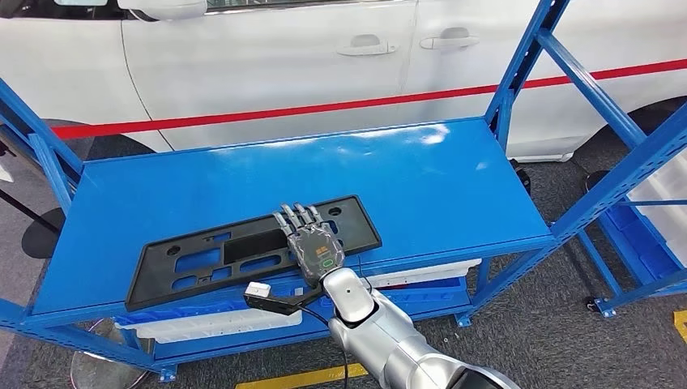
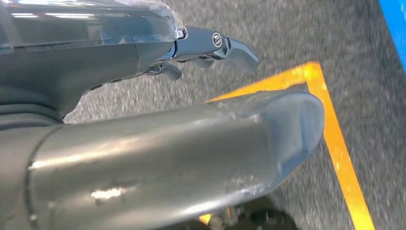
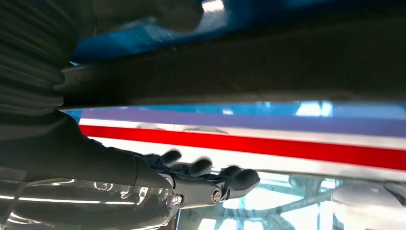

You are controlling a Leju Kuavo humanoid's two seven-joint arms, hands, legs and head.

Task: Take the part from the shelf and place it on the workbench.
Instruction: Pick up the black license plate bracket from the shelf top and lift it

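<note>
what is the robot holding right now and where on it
The right hand is around the black plastic panel's front edge, fingers above it; whether it grips cannot be told. The left hand holds nothing.

Matt black plastic part (image 1: 243, 251) on glossy blue metal shelf (image 1: 405, 174).

Long flat black plastic part (image 1: 243, 251) with cutouts, lying near blue shelf (image 1: 243, 182) front edge

Bright, even overhead light; white glare patches on the glossy blue metal shelf top (image 1: 421, 138) (wrist views blurry, soft close-up).
</note>
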